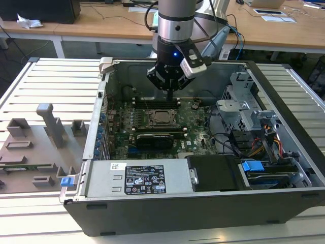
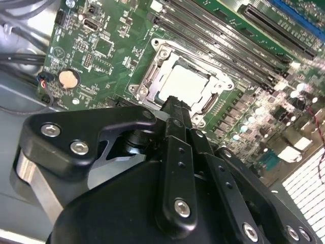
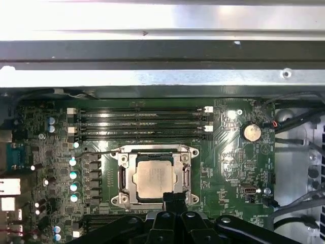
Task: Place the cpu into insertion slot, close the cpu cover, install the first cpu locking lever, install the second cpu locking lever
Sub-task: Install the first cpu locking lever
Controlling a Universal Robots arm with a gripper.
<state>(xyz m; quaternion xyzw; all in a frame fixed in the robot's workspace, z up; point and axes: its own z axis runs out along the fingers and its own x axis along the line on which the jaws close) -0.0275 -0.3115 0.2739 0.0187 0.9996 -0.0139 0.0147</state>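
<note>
Exterior view: gripper (image 1: 169, 93) pointing down inside the open computer case (image 1: 152, 213), close above the green circuit board (image 1: 195, 133). Fingertips (image 2: 175, 104) pressed together in the second wrist view, pinching nothing, poised at the edge of the cpu cover (image 3: 131, 162). Cover lying flat over the insertion slot (image 3: 186, 179), framing the cpu (image 3: 155, 178) seated inside. Alongside, long memory slots (image 3: 142, 124); farther off, a round coin battery (image 3: 250, 132).

Wooden desks (image 1: 111, 23) behind slatted table (image 1: 51, 76)
</note>
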